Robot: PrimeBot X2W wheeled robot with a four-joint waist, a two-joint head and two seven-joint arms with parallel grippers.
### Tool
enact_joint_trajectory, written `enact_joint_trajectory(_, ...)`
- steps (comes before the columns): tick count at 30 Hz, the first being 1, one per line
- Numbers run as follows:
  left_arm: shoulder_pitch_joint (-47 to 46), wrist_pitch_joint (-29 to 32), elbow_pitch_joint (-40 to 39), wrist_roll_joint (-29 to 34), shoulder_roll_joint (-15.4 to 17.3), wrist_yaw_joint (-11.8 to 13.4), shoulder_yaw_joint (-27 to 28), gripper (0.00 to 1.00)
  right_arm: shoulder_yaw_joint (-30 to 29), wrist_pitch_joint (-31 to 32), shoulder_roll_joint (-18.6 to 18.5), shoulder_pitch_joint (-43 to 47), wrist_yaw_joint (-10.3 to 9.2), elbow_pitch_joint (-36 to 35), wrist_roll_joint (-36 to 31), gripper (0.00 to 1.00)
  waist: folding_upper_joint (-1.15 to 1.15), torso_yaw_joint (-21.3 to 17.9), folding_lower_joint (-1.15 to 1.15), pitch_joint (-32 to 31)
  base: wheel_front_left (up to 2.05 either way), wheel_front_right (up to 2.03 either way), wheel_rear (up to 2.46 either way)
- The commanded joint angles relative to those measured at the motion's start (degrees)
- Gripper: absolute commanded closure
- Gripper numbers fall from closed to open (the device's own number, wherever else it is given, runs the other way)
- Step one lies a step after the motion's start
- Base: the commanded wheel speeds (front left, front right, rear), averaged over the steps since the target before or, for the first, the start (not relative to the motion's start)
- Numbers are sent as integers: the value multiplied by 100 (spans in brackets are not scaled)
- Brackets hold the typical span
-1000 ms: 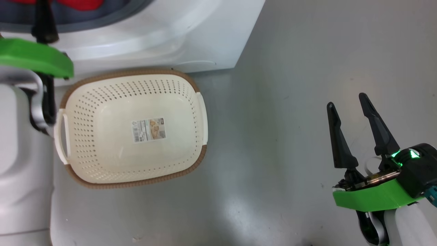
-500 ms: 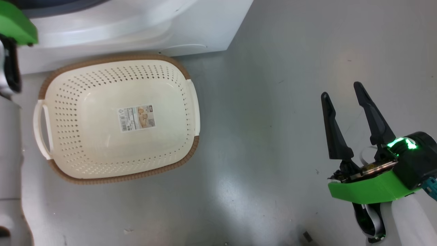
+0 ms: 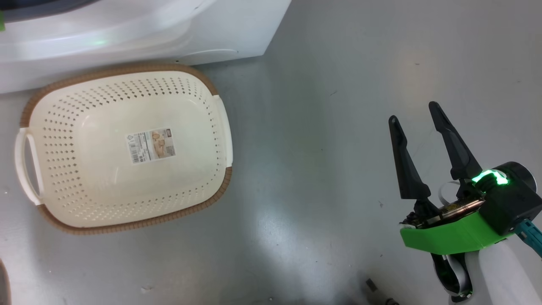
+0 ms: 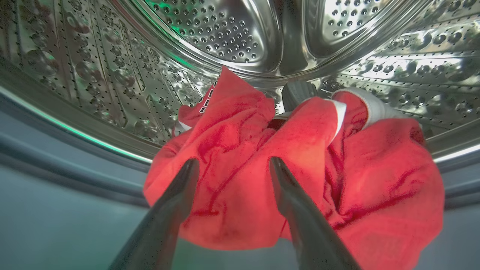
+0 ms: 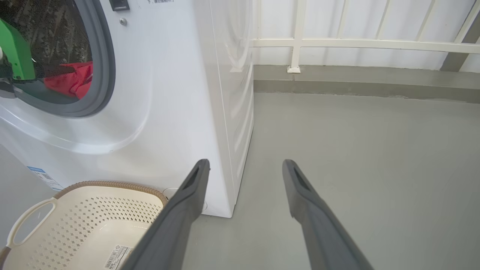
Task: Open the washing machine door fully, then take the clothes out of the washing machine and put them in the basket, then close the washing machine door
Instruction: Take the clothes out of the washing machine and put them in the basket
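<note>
My left gripper (image 4: 233, 161) is at the mouth of the washing machine (image 5: 168, 93), fingers spread and holding nothing, with the red clothes (image 4: 300, 150) heaped right ahead on the lower slope of the drum (image 4: 225, 30). I cannot be sure whether the tips already touch the cloth. To do this well, I judge I should push the fingers into the thick fold between them, not the thin edge, and close on a deep bunch so that the white-trimmed piece comes along. I should then lift before drawing back, so that nothing drags or snags on the grey rubber ring (image 5: 107, 75), which stands as a lip below the heap. The basket (image 3: 199, 106) sits empty on the floor (image 3: 317, 127), its far rim close against the machine's front just under the opening, so the carry is short and downward. My right gripper (image 3: 413, 111) hangs parted and empty over bare floor, well apart from the basket and out of the way
</note>
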Motion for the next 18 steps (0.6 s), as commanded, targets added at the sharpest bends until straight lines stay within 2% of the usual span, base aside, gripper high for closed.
enact_joint_trajectory(1, -96, 55, -83, 96, 326, 61, 25, 0, 123, -36, -39, -18, 35, -102, 15, 0, 0, -38, 0, 14, 0, 0, 0)
enact_joint_trajectory(8, -241, 487, 283, 272, 490, 205, -187, 0, 191, -36, -39, -17, 35, -94, 85, 0, 0, -131, 0, 51, 0, 0, 0)
enact_joint_trajectory(17, -333, 528, 511, 383, 612, 226, -388, 0, 216, -36, -39, -38, 35, -75, 139, 0, 0, -157, 0, 77, 0, 0, 0)
enact_joint_trajectory(18, -339, 547, 540, 399, 621, 208, -421, 14, 217, -36, -39, -43, 35, -72, 142, 0, 0, -157, 0, 78, 0, 0, 0)
